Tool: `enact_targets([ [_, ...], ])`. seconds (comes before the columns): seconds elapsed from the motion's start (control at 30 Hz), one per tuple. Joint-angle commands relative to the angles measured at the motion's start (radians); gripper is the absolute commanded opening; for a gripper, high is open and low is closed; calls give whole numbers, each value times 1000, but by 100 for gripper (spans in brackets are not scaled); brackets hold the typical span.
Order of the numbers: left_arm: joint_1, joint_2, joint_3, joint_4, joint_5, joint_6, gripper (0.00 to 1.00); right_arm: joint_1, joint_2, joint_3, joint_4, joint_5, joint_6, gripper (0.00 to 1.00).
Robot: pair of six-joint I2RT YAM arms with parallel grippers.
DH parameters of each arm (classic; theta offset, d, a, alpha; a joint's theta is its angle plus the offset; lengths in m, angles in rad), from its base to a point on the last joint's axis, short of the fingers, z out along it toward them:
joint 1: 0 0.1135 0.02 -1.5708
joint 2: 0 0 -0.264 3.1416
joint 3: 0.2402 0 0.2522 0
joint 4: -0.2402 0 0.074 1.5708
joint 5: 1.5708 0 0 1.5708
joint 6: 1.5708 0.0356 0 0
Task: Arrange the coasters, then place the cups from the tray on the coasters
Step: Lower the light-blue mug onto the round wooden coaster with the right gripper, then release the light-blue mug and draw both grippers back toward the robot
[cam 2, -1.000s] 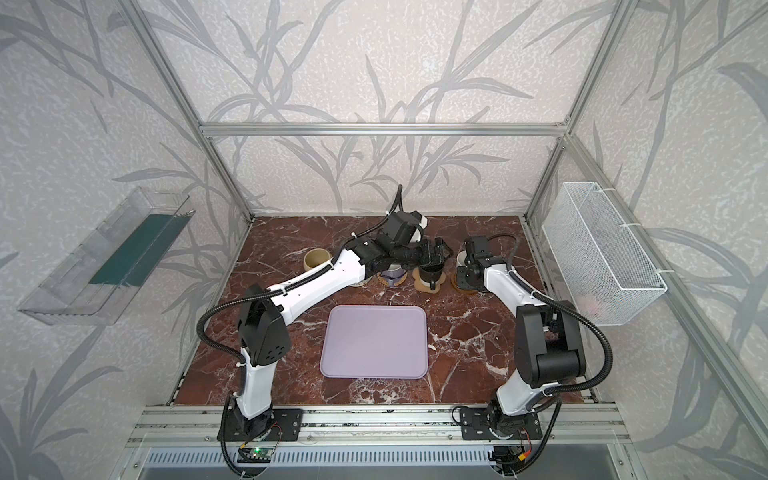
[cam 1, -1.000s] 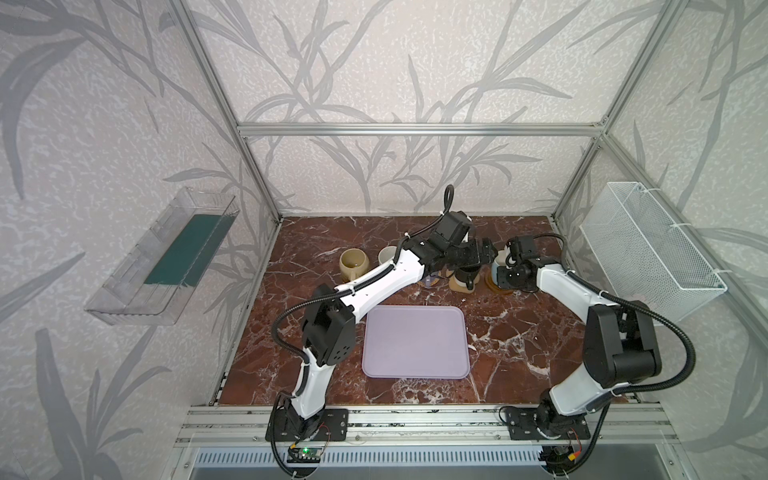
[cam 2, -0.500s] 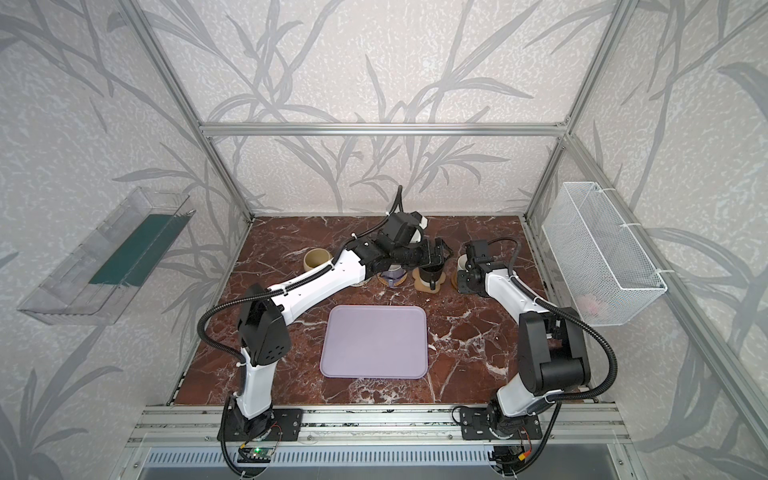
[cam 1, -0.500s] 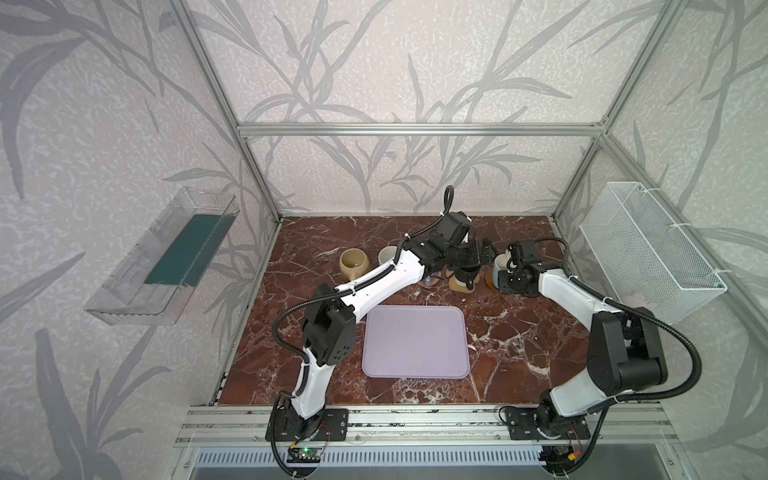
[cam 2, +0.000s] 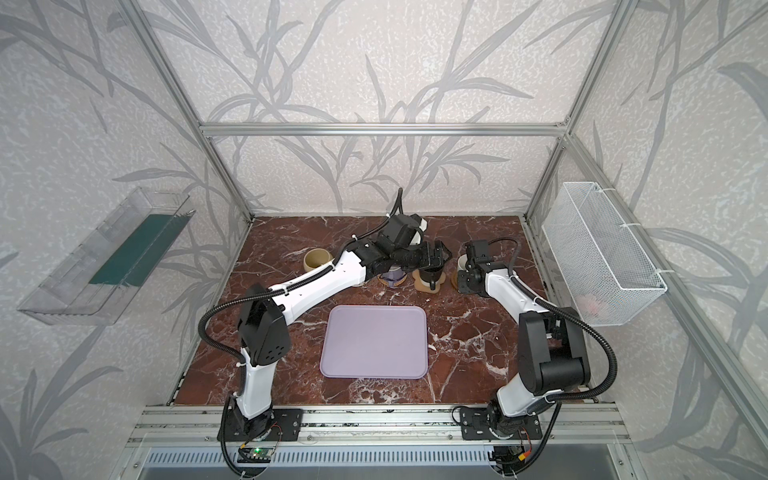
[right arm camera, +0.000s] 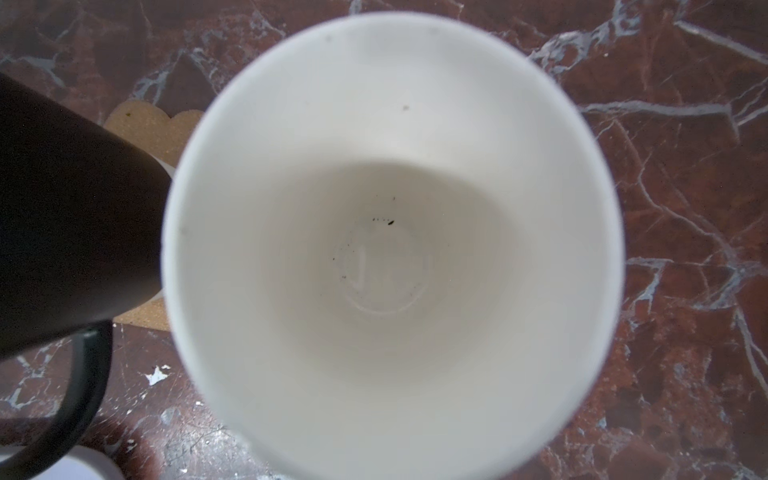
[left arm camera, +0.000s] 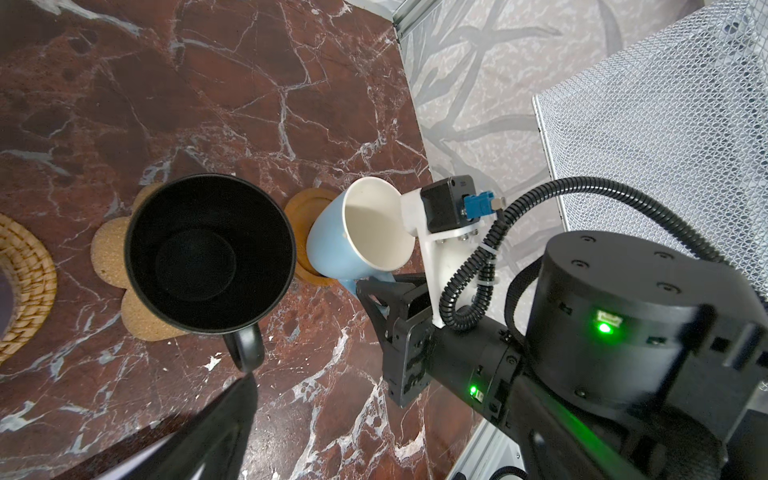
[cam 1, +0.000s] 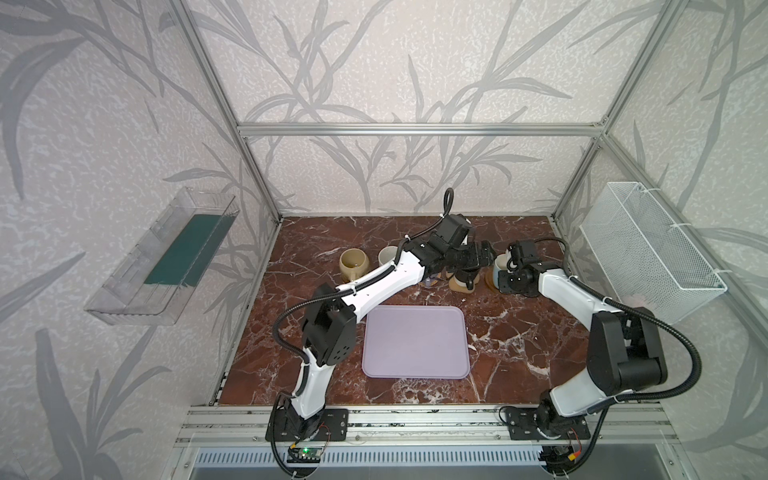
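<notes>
1. A red-brown marble tabletop (cam 1: pixel 519 332) is enclosed by an aluminium frame (cam 1: pixel 415 129) and leaf-patterned walls (cam 1: pixel 374 62). A clear wall bin (cam 1: pixel 162 257) is mounted on the left and a white wire basket (cam 1: pixel 648 245) on the right.
2. The tray (cam 1: pixel 415 349) lies empty at front centre, between the two arm bases.
3. A row of mugs is set near the back: beige mug (cam 1: pixel 353 262), white mug (cam 1: pixel 388 253), lilac mug (cam 2: pixel 392 273) on the rattan coaster (left arm camera: pixel 29 266), black mug (left arm camera: pixel 208 253) upright on the paw-shaped coaster (left arm camera: pixel 110 253), then the light blue mug (left arm camera: pixel 332 241).
4. The right gripper (left arm camera: pixel 374 297) is clamped on the handle of the light blue mug. The mug is held tilted, with its base at the amber-brown round coaster (left arm camera: pixel 303 208). Whether the base rests flat cannot be told.
5. The left gripper (cam 1: pixel 478 254) is spread wide with nothing held and hangs above the black mug. One finger (left arm camera: pixel 216 424) is seen near that mug's handle.
6. The light blue mug is crowded just beside the black mug; contact cannot be judged. The right wall and basket stand close behind the right arm. Bare marble is left between the row and the tray, and to the tray's right.
7. Compared with a second ago, the right wrist is shifted slightly toward the front. The left arm, the tray and the other mugs are unchanged.
</notes>
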Motion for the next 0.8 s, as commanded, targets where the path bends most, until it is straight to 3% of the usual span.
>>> enact_targets([
  [0.0,-5,-38,-15,13,-16,-4,97,3,33,17,-19,-14,1,17],
  [0.33,-5,-41,-19,14,-13,-3,97,3,48,20,-20,-10,-1,21],
  [0.43,-6,-45,-21,14,-15,0,97,3,41,20,-21,-5,2,27],
  [0.63,-3,-86,-51,4,-59,23,98,5,-16,-8,9,-8,10,68],
  [0.73,-2,-118,-66,-8,-93,48,99,5,-71,-30,36,-25,17,75],
  [0.77,-2,-135,-78,-7,-104,56,99,5,-93,-39,45,-31,22,88],
])
